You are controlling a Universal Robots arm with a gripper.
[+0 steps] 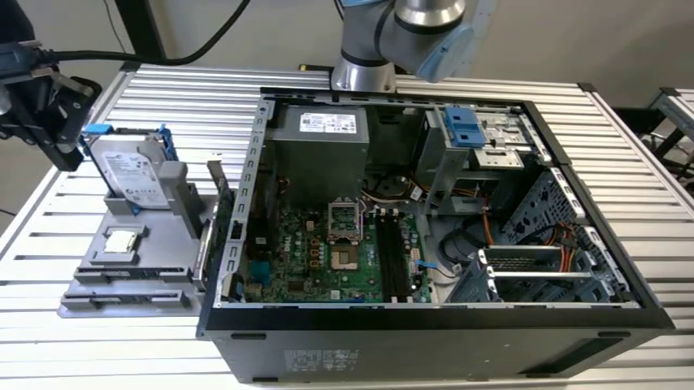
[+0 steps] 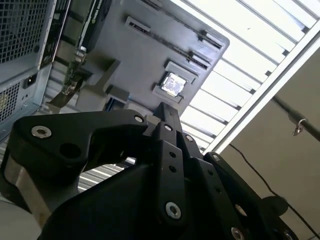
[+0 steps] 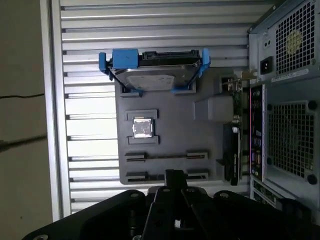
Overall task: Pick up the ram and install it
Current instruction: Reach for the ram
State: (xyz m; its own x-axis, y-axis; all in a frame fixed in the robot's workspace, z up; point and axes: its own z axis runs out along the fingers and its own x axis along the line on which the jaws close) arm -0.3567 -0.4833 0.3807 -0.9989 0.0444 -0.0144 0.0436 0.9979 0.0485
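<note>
- The gripper (image 3: pixel 175 176) is closed, with nothing seen between its fingers, and hangs by the grey tray (image 3: pixel 170 115).
- On the tray lie a square silver chip (image 3: pixel 142 128) and, further along, a hard drive (image 3: pixel 152 80) in blue brackets.
- Beside the tray stands the open computer case (image 1: pixel 434 321).
- The ram (image 1: pixel 386 258) looks seated in a motherboard (image 1: pixel 314 260) slot inside the case.

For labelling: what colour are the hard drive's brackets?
Blue brackets, clearest in the first wrist view.
</note>
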